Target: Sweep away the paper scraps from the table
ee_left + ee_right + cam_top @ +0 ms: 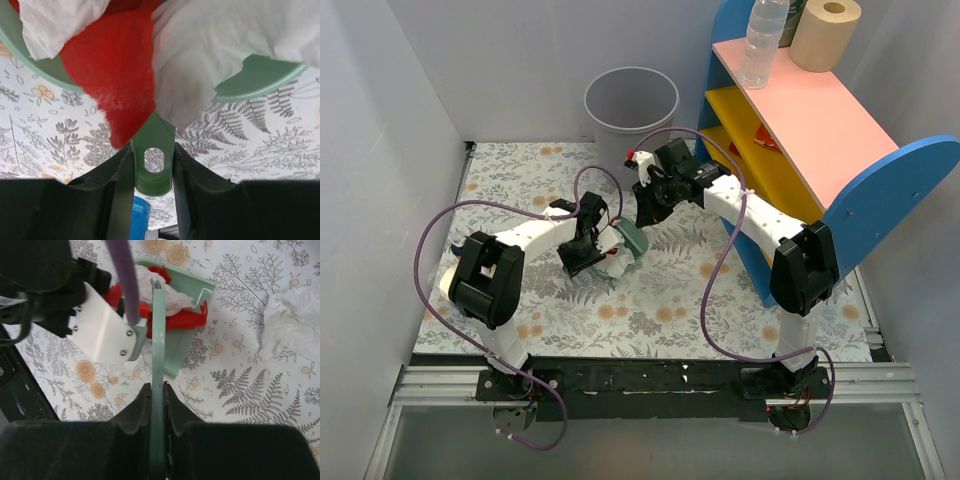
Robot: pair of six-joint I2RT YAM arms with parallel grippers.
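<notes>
My left gripper (152,150) (586,254) is shut on the green handle of the mint-green dustpan (260,80) (192,287), held over the floral table (520,170). Red paper scraps (115,65) and white ones (210,45) fill the pan and hang over its rim. My right gripper (157,386) (647,208) is shut on the thin edge of the green hand brush (158,330), which points at the pan. One white crumpled scrap (290,325) lies on the cloth to the right of the pan in the right wrist view.
A grey waste bin (631,108) stands on the table, at its far edge. The pink-topped blue and yellow shelf (820,130) runs along the right side, carrying a bottle (760,40) and a paper roll (825,32). White walls close in the left and back.
</notes>
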